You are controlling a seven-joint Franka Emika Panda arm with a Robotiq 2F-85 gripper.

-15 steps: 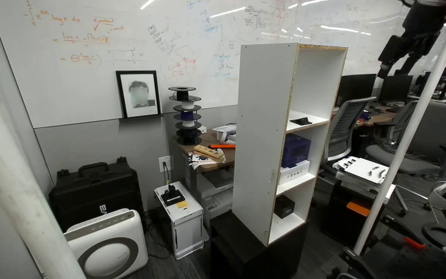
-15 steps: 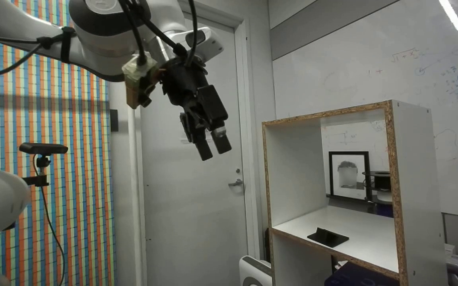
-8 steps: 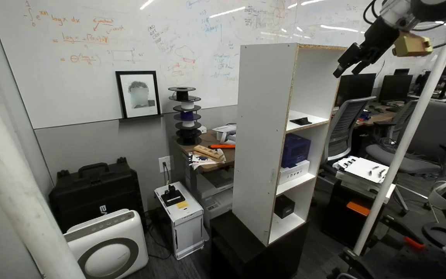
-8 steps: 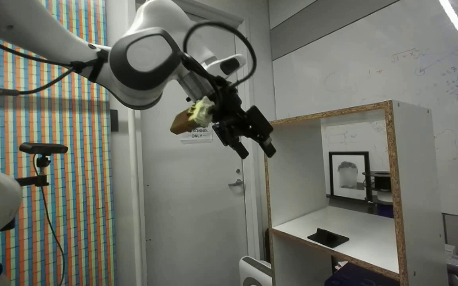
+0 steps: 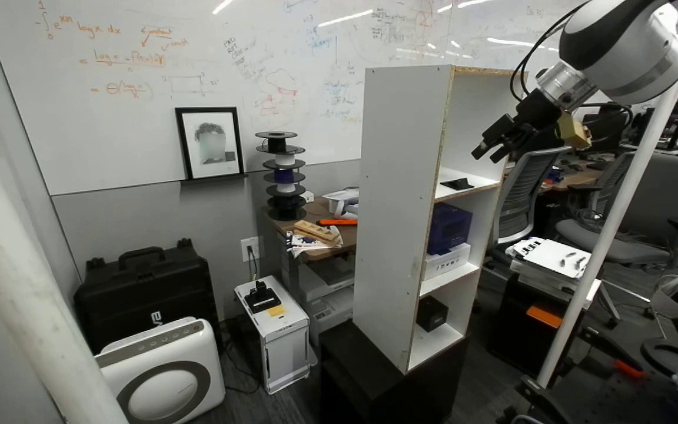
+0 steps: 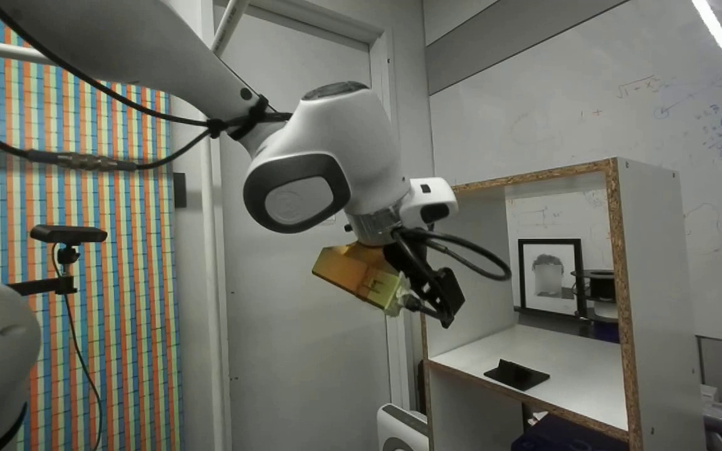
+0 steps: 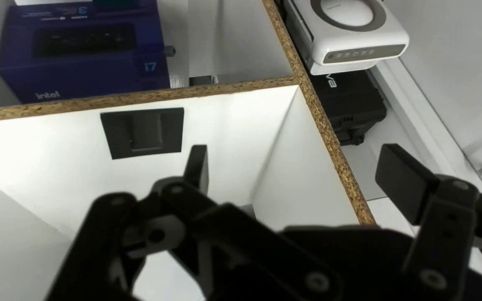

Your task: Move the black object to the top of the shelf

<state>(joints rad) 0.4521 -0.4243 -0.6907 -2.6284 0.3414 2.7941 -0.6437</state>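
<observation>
The fingers [image 7: 405,179] stand apart, empty; bring both inside the side edge of the white shelf [image 7: 321,125], then straddle the black angled plate [image 7: 144,133] squarely.

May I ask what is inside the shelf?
The shelf holds, compartment by compartment downward, a black object, a blue box on a white box, and a black box. The boxes cover whatever is behind.
</observation>
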